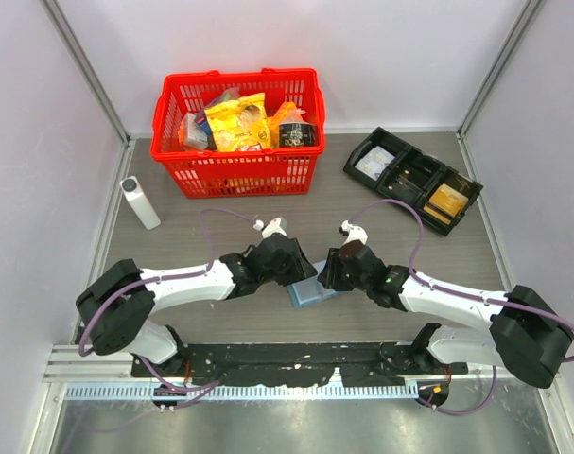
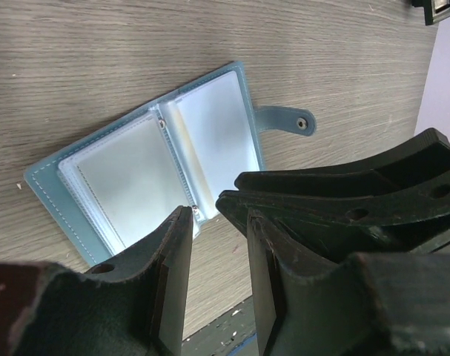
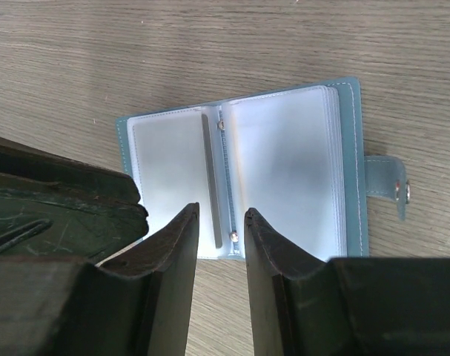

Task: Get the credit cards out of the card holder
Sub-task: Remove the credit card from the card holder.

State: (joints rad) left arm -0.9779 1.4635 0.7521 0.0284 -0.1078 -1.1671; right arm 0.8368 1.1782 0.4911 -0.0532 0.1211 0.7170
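Observation:
The blue card holder (image 1: 310, 291) lies open and flat on the wooden table between my two grippers. Its pale clear sleeves face up in the left wrist view (image 2: 136, 178) and the right wrist view (image 3: 284, 170), snap tab out to one side. No tan-gold credit card shows in the sleeves. A tan-gold card-like item (image 1: 449, 201) lies in the black tray. My left gripper (image 1: 301, 265) (image 2: 219, 215) is open and empty at the holder's near edge. My right gripper (image 1: 329, 270) (image 3: 221, 211) is open and empty over the spine's near end.
A red basket (image 1: 237, 170) with snack packs stands at the back. A black compartment tray (image 1: 411, 178) sits at the back right. A white cylinder (image 1: 140, 202) lies at the left. The two grippers are close together; each shows in the other's wrist view.

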